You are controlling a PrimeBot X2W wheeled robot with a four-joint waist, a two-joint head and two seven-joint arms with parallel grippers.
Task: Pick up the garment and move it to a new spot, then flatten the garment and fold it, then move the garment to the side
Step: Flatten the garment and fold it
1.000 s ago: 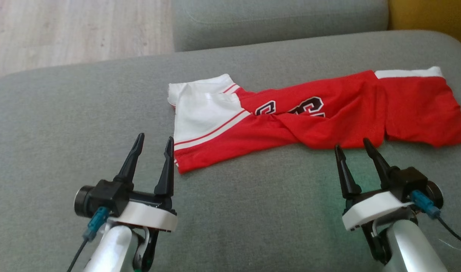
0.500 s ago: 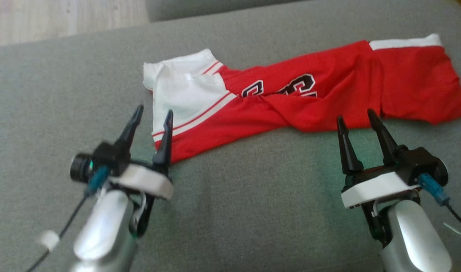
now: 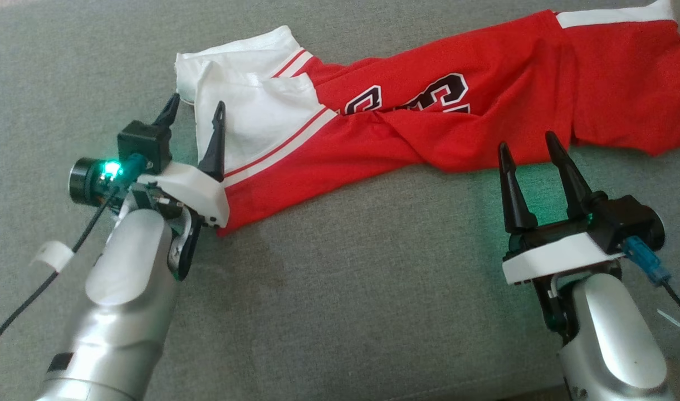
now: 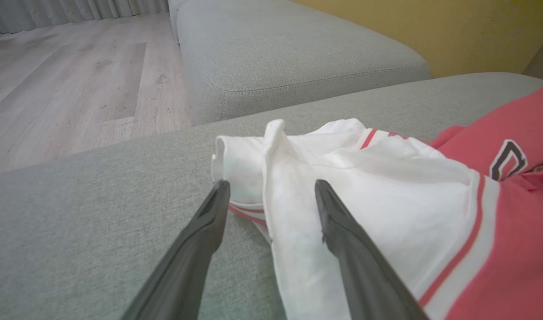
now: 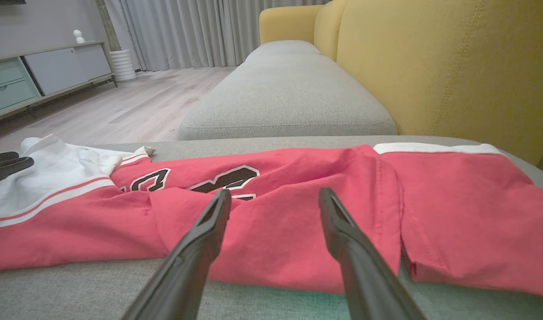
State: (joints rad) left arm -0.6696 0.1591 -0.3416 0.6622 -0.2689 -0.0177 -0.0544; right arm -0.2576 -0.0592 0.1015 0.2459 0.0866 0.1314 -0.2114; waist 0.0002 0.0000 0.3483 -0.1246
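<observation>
Both tools stand wide and hold nothing. The right tool [image 3: 527,140] stops just short of the red middle of the garment [image 3: 429,128], which lies crumpled on the grey sofa cushion [image 3: 345,289]. Farther on, the left tool [image 3: 198,101] straddles the garment's white edge.

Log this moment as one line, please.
shirt: crumpled on cushion | left hand: open, astride white edge | right hand: open, at red lower edge

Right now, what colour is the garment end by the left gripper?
Garment end: white, red stripes. Left wrist view shows it best.
</observation>
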